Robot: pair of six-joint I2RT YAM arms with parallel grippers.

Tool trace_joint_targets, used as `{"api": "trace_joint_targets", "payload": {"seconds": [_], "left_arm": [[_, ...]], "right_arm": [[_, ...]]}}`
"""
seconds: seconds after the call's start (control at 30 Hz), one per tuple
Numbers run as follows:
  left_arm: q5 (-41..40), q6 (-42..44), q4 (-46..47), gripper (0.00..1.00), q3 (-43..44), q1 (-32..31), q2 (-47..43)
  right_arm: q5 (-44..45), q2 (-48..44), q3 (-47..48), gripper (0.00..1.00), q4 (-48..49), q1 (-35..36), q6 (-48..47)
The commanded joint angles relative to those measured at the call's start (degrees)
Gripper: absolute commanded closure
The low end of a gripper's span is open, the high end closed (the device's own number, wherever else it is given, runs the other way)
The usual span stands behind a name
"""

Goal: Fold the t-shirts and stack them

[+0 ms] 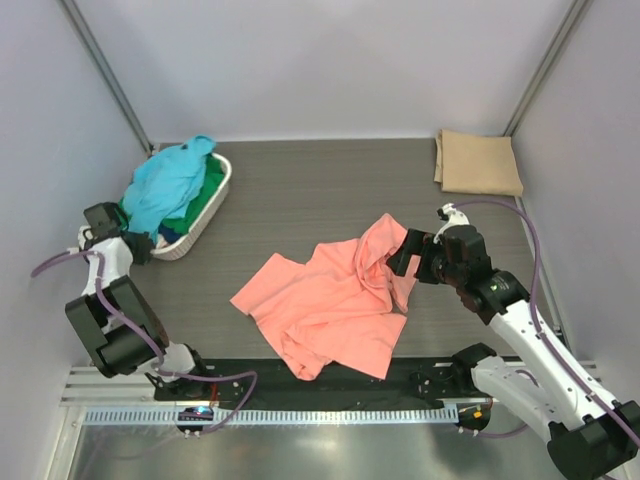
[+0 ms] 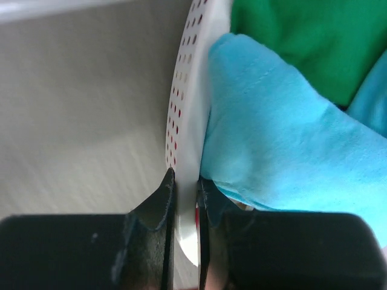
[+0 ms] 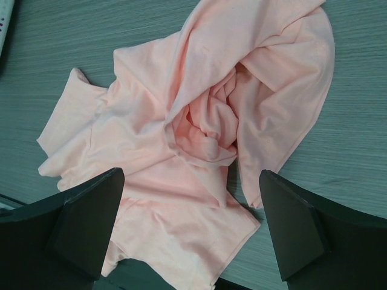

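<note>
The salmon-pink t-shirt (image 1: pixel 330 305) lies crumpled on the table's middle; it also fills the right wrist view (image 3: pixel 199 139). My right gripper (image 1: pixel 405 252) hangs open just above its bunched right edge, holding nothing. A folded tan t-shirt (image 1: pixel 478 162) lies at the back right. The light blue t-shirt (image 1: pixel 165 185) and the green one (image 1: pixel 205 185) sit in the white basket (image 1: pixel 200 228). My left gripper (image 1: pixel 135 240) is shut on the basket's rim (image 2: pixel 188 139), with blue cloth (image 2: pixel 272 133) and green cloth (image 2: pixel 296 42) beside it. A separate teal shirt does not show.
Grey walls stand close on the left, right and back. A black strip and a metal rail (image 1: pixel 300 412) run along the near edge between the arm bases. Bare dark table (image 1: pixel 320 190) lies between basket and tan shirt.
</note>
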Motion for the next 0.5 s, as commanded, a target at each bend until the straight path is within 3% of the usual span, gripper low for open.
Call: {"api": "trace_joint_targets", "payload": {"seconds": [0.0, 0.1, 0.37, 0.43, 0.47], "left_arm": [[-2.93, -7.45, 7.14, 1.00, -1.23, 3.57, -3.50], [-1.79, -11.83, 9.94, 1.00, -2.02, 6.21, -2.62], [-4.94, -28.70, 21.46, 1.00, -5.63, 5.43, 2.64], [-6.08, -28.38, 23.76, 0.98, -1.95, 3.50, 5.02], [-5.92, -26.71, 23.15, 0.92, 0.33, 2.28, 8.60]], "right_arm": [[-1.15, -1.52, -0.45, 0.00, 0.44, 0.26, 0.37], [-0.80, -1.53, -1.07, 0.00, 0.44, 0.26, 0.02], [-0.01, 0.14, -1.42, 0.00, 0.70, 0.26, -0.51], [0.52, 1.28, -1.25, 0.00, 0.88, 0.26, -0.60], [0.52, 1.81, -1.16, 0.00, 1.05, 0.35, -0.60]]}}
